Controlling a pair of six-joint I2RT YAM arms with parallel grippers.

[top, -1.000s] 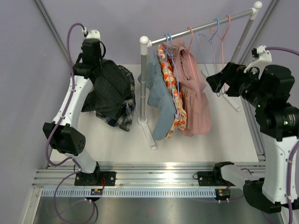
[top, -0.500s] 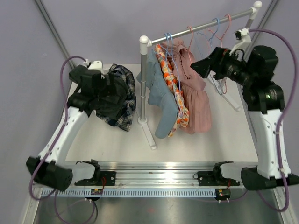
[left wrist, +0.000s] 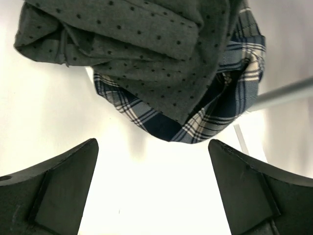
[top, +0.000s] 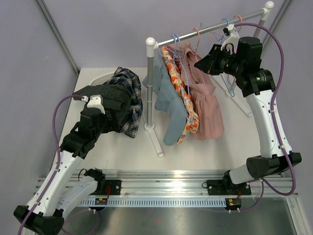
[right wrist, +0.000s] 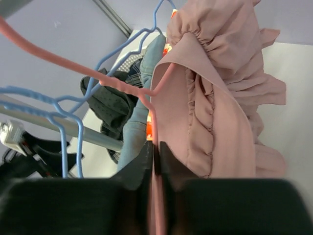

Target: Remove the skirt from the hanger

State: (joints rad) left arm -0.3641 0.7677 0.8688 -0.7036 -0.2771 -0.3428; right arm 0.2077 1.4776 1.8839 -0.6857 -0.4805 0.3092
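Your right end effector [right wrist: 154, 149] pinches the pink hanger [right wrist: 149, 93], pink skirt [right wrist: 220, 88] not yet off; left end effector [left wrist: 152, 191] gapes empty

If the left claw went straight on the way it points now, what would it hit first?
Most likely the plaid garment, lying under the grey dotted garment, just ahead of the open left claw. Depth is unclear.
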